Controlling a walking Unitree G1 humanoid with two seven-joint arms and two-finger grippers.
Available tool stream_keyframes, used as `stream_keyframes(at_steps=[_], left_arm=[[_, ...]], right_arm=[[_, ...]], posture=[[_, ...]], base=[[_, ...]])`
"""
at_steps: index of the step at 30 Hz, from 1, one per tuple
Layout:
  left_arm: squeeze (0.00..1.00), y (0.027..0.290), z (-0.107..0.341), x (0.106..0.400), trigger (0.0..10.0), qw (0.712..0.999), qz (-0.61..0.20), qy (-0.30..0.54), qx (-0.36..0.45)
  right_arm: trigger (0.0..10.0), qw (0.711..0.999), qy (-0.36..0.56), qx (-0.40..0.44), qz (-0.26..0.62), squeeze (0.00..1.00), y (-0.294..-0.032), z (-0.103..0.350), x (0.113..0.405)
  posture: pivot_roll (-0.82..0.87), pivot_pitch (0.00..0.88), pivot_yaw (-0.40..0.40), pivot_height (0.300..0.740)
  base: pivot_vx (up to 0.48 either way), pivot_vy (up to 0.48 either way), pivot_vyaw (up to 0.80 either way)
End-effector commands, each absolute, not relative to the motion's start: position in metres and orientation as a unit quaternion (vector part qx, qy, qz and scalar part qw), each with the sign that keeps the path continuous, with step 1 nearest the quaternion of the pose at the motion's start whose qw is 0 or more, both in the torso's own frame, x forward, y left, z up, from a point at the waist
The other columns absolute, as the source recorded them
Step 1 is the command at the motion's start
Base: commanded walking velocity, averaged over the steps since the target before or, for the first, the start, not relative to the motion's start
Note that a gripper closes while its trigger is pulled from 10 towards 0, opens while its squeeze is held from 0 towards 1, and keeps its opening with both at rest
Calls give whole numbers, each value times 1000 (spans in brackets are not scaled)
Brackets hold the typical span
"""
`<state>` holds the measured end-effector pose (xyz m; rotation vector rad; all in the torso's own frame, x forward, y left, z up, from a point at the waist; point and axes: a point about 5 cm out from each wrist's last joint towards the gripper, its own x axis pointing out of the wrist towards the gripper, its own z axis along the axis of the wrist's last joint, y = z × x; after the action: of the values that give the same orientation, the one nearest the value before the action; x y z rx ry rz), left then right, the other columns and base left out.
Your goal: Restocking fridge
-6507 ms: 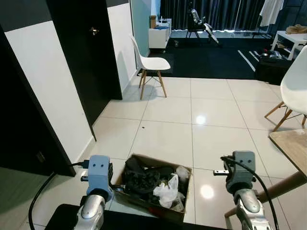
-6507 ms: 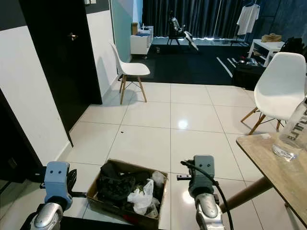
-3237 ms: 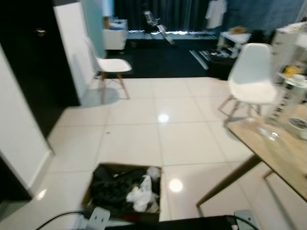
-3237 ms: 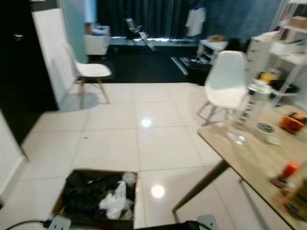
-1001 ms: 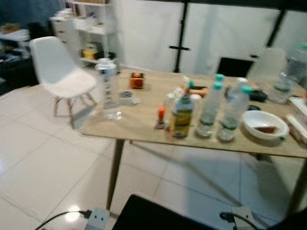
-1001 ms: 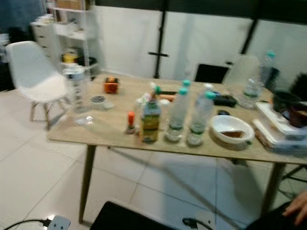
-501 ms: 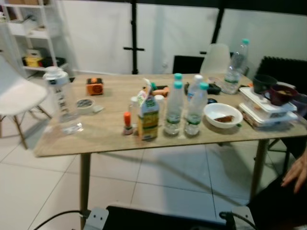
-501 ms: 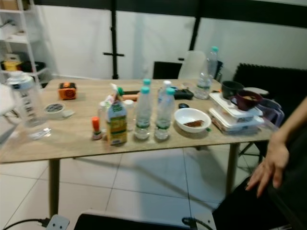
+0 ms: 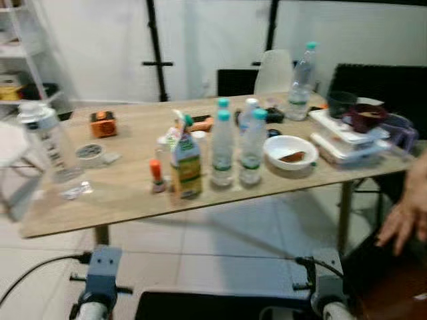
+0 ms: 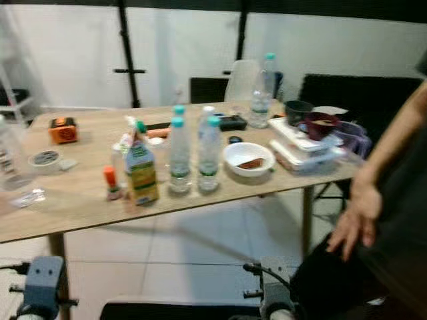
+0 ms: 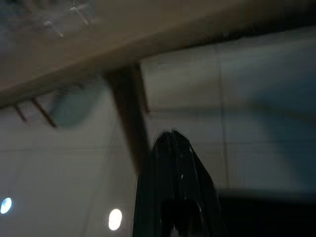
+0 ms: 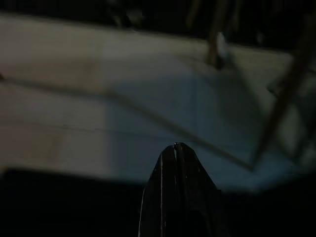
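Four capped water bottles [image 9: 222, 148] and a juice carton [image 9: 186, 162] stand at centre frame on the wooden tabletop [image 9: 127, 190], beside a white bowl [image 9: 289, 150]. You see both end effectors low, left end effector [image 11: 170, 136] and right end effector [image 12: 176, 146], fingers pressed together, empty. A person's hand [image 10: 357, 217] hangs at right.

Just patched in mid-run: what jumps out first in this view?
A wooden table crowded with restock items: a juice carton and capped water bottles near the front edge, a white bowl and stacked food containers to their right. A person's hand hangs at the table's right end.
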<state>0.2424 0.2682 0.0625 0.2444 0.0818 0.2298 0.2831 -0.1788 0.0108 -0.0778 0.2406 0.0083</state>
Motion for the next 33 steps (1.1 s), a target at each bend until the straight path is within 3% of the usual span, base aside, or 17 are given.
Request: stream_keyframes(at_steps=[1,5,8,12,14,16,17,18,20,21,33], left_arm=[[0,262,97,252,10000,989,106,-14,103],[0,257,147,259,10000,990,84,-76,84],[0,253,160,262,10000,992,59,-87,72],[0,225,171,287,10000,997,-23,-70,25],[0,216,170,309,10000,998,-26,-52,16],[0,216,172,314,10000,998,-27,-56,11],[51,214,178,320,10000,998,-30,-62,4],[941,214,187,331,10000,997,-37,-63,5],[941,214,189,334,10000,997,-37,-62,10],[1000,217,192,338,10000,998,-34,-59,13],[1000,249,184,358,10000,1000,16,9,12]], right_arm=[[10000,997,79,-25,6,0,-176,28,295],[10000,999,29,-17,13,0,-171,53,311],[10000,1000,24,-16,9,0,-174,56,312],[10000,998,54,-11,-37,0,-198,45,304],[10000,992,79,6,-93,0,-221,34,293],[10000,991,81,11,-104,0,-226,33,291],[10000,989,85,15,-117,0,-233,33,290],[10000,988,82,14,-128,0,-243,37,290],[10000,988,80,13,-130,0,-245,38,291],[10000,989,74,11,-131,0,-247,42,292],[10000,989,59,13,-132,0,-250,50,296]], posture=[[23,42,8,740],[11,43,5,740],[9,43,2,740],[-4,37,1,740],[-25,37,2,740],[-25,37,2,740],[-31,35,2,740],[-41,31,-2,740],[-41,31,-2,740],[-54,31,1,740],[-46,41,-2,740]], base=[[0,0,0],[0,0,0],[0,0,0],[0,0,0],[0,0,0],[0,0,0],[0,0,0],[0,0,0],[0,0,0],[0,0,0],[0,0,0]])
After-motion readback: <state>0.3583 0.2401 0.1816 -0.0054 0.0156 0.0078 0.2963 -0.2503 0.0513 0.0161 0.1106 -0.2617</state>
